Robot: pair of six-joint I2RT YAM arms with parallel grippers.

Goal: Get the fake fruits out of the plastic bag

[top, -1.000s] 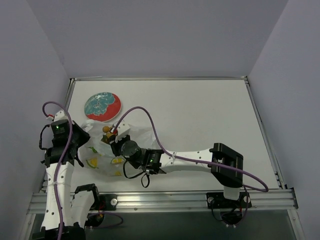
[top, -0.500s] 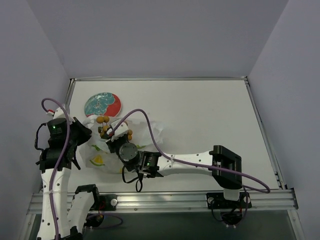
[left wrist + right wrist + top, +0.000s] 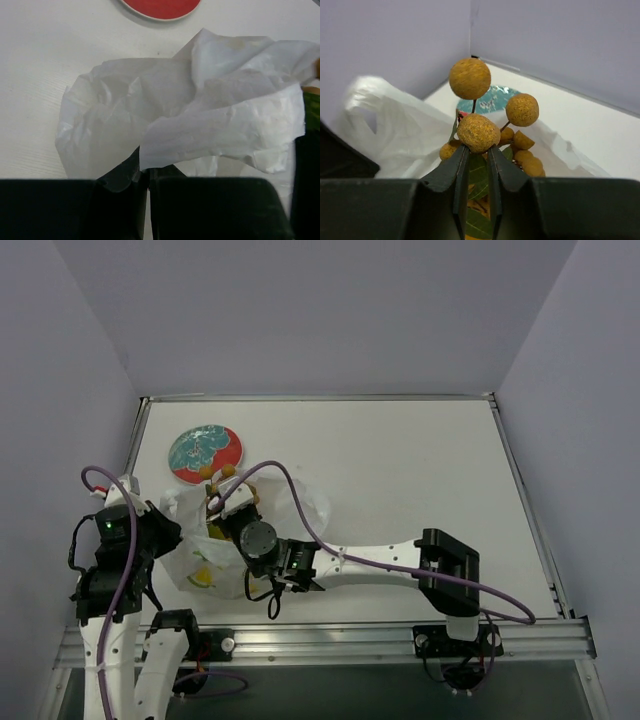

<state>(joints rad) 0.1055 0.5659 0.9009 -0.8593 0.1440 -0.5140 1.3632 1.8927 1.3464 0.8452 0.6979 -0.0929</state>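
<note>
The crinkly white plastic bag (image 3: 200,540) lies at the left of the table and fills the left wrist view (image 3: 200,120). My left gripper (image 3: 148,172) is shut on a fold of the bag's left edge. My right gripper (image 3: 477,150) is shut on the bunch of orange-yellow berries with green leaves (image 3: 479,132) and holds it partly above the bag's mouth; the bunch shows in the top view (image 3: 228,490). A yellow slice (image 3: 203,576) shows through the bag. A green piece (image 3: 312,107) peeks out at the right edge of the left wrist view.
The red-and-teal round plate (image 3: 205,452) lies just beyond the bag, towards the back left; its red rim shows in the left wrist view (image 3: 160,7). Purple walls stand close on the left and behind. The right arm (image 3: 380,558) stretches across the front.
My right gripper has lifted the berry bunch up and partly out of the bag, towards the plate. My left arm has pulled back towards the near edge with the bag's edge, stretching the bag.
</note>
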